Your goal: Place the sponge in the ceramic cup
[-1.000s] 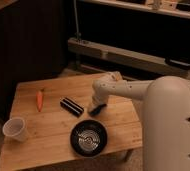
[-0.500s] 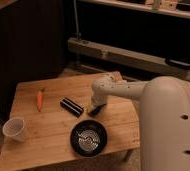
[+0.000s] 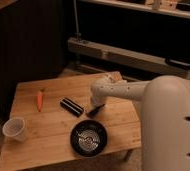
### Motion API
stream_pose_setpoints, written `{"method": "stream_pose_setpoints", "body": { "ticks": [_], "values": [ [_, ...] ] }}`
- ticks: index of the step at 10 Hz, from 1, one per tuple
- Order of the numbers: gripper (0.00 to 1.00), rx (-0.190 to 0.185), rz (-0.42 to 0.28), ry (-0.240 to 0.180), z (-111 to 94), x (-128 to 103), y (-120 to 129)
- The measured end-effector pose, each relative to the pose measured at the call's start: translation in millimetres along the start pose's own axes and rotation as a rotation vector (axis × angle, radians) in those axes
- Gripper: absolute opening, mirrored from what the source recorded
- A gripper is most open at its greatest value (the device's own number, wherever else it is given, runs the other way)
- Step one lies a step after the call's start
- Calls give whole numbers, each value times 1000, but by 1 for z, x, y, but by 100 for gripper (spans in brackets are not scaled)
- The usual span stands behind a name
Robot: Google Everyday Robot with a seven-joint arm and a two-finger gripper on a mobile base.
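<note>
The white ceramic cup stands upright near the table's front left corner. My gripper points down at the wooden table, just right of the black ribbed bar and just behind the black bowl. It is far to the right of the cup. The sponge is hidden from view; no blue block shows anywhere on the table.
An orange carrot lies at the left rear of the table. My large white arm fills the right side of the view. A dark cabinet and a metal rail stand behind the table.
The gripper has dropped slightly toward the table beside the black bar. The big white arm link has shifted a little to the left. Cup, carrot, bar and bowl have not moved.
</note>
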Motion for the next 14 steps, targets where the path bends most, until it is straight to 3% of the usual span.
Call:
{"method": "stream_pose_setpoints", "body": {
  "ticks": [3, 9, 14],
  "values": [
    [0, 24, 6, -16, -13, -1, -4],
    [0, 73, 27, -90, -66, -18, -19],
    [0, 60, 9, -122, -118, -43, -20]
  ]
}}
